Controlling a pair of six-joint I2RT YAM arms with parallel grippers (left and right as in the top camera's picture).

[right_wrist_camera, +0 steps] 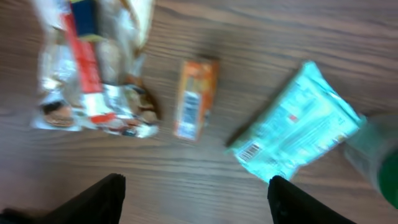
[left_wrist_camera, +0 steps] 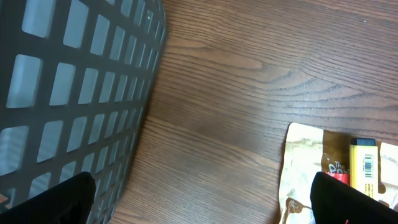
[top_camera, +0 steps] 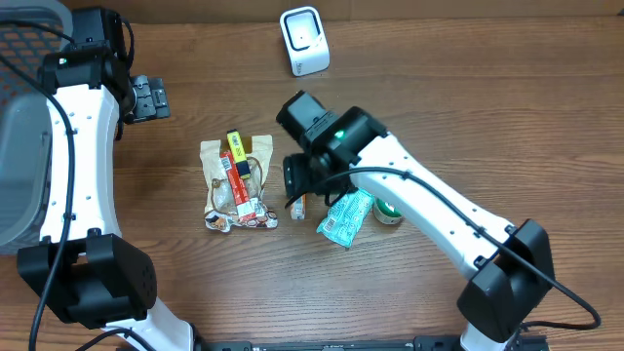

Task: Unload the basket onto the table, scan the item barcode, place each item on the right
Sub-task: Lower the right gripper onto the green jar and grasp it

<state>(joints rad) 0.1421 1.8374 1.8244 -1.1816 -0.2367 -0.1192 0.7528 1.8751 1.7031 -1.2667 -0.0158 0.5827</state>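
Note:
A white barcode scanner (top_camera: 304, 41) stands at the back of the table. In the middle lie a crinkled snack bag (top_camera: 234, 190) with a yellow stick (top_camera: 235, 146) on it, a small orange pack (top_camera: 297, 205), a teal packet (top_camera: 346, 216) and a green round thing (top_camera: 388, 212). My right gripper (top_camera: 295, 183) hovers above the orange pack (right_wrist_camera: 196, 98), open and empty, with the teal packet (right_wrist_camera: 298, 124) to its right and the snack bag (right_wrist_camera: 93, 74) to its left. My left gripper (top_camera: 151, 97) is open at the far left, away from the items.
A grey mesh basket (top_camera: 19, 146) fills the left edge and shows close in the left wrist view (left_wrist_camera: 74, 93). The snack bag's corner (left_wrist_camera: 305, 168) and the yellow stick (left_wrist_camera: 364, 163) lie by the left gripper's right finger (left_wrist_camera: 354, 202).

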